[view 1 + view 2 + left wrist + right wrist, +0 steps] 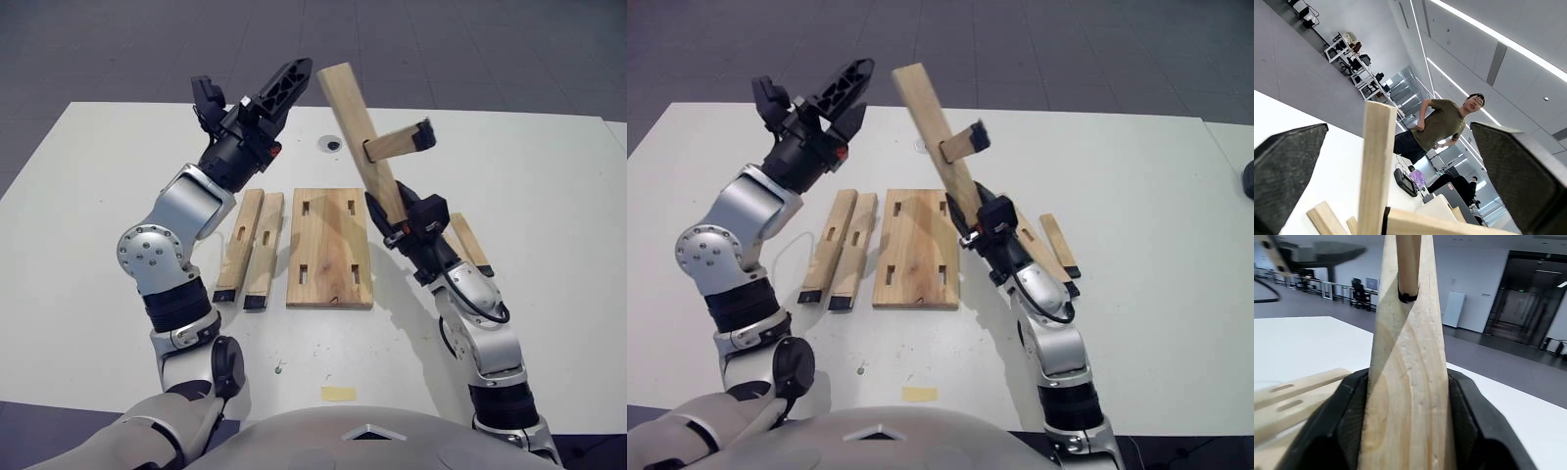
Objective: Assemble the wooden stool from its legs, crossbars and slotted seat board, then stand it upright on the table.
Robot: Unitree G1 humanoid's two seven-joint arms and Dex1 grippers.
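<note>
Worktop [549,196] carries seat board [329,250]. Right hand [397,220] clamps leg [355,117] with crossbar [400,143]; left hand [253,86], fully open and empty, should grip leg's top end.

leg [353,117] base hidden in right hand [393,221], crossbar [1408,264] cropped

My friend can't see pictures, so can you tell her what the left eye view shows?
The right gripper holds a wooden leg up at a tilt, a crossbar stuck in its side. The left gripper hangs open near the leg's top. On the white table lie the slotted seat board and three more legs.
</note>
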